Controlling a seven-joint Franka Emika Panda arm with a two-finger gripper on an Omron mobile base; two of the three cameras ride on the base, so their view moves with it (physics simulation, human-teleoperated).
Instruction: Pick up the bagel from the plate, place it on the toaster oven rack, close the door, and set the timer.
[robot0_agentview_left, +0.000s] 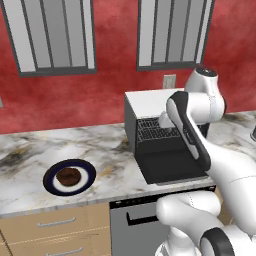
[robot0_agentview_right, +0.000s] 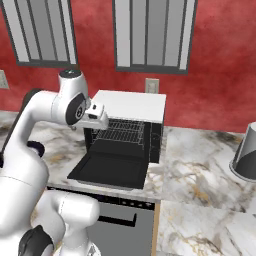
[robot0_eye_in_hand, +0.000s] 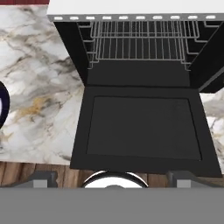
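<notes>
Bagel (robot0_agentview_left: 68, 175) sits on the plate (robot0_agentview_left: 85, 168), lower left of the left base view. Toaster oven (robot0_agentview_right: 131, 105) door (robot0_eye_in_hand: 142, 129) hangs open, rack (robot0_eye_in_hand: 142, 41) bare. No readable writing, and I can't tell how wide the tool is.

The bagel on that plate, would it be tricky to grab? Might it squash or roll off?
The bagel looks puffy and small, so it is probably light and may give a little under a squeeze. It lies flat on the plate, so rolling seems unlikely unless tipped on edge. A sideways nudge might slide it instead.
</notes>
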